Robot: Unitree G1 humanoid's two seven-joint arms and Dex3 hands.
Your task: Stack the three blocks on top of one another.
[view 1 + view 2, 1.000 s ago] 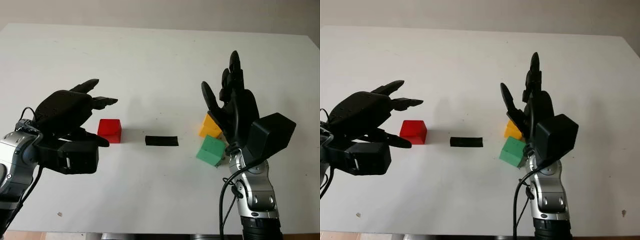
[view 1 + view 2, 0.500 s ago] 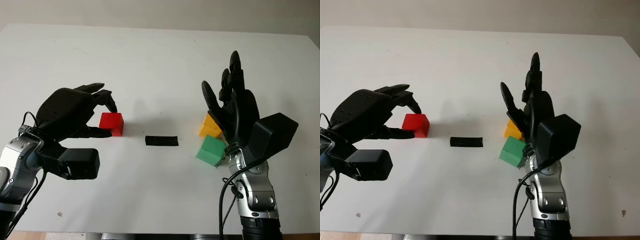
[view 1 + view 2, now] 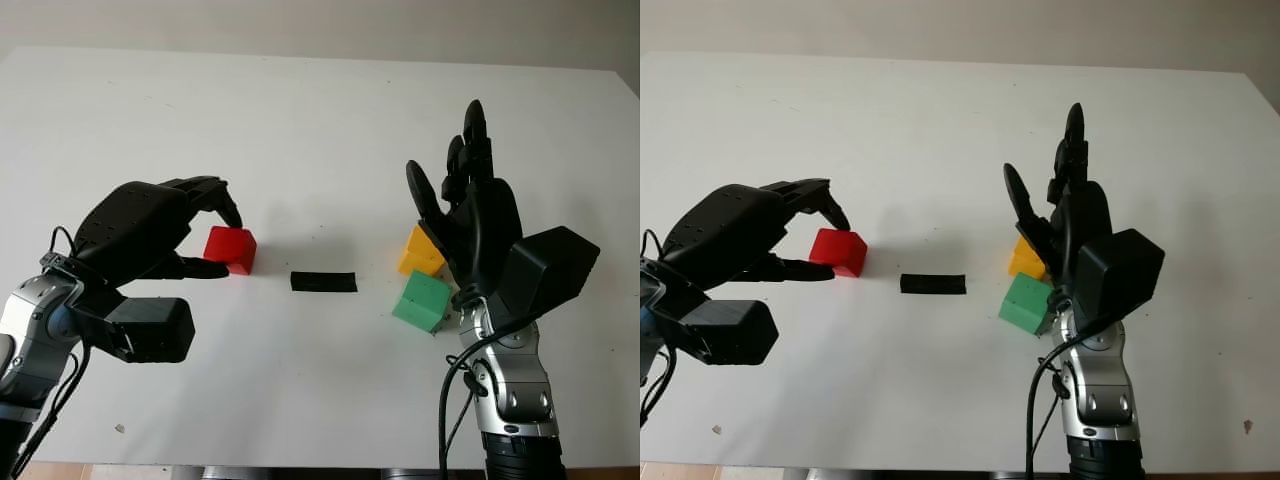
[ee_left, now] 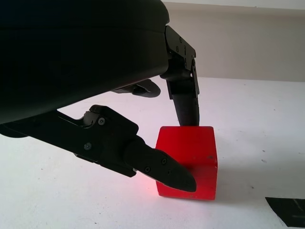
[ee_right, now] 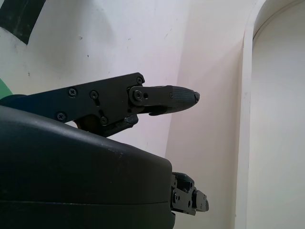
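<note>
White tabletop (image 3: 300, 130) stretches before the robot, bare apart from three blocks and a short strip of black tape (image 3: 323, 281) near its middle. On the robot's left side, the left hand (image 3: 150, 235) closes around the red block (image 3: 231, 249): one fingertip presses the block's far upper edge while the thumb lies along its near face, a pinch that suits lifting a small cube straight up. The block looks slightly tilted in the head views, and whether it has left the table is hard to say; from the wrist its base seems to sit on the surface.

Across the tape, the yellow block (image 3: 419, 251) and the green block (image 3: 421, 300) sit close together, the green one nearer the robot, and they appear to touch or nearly so. The right hand (image 3: 470, 225) stands upright just beside them on their outer side, holding nothing, palm turned toward the pair, probably waiting to steady or take one of them.

No block is stacked yet, so the task is at its first pick. The red cube would need carrying over the tape toward the other two.
</note>
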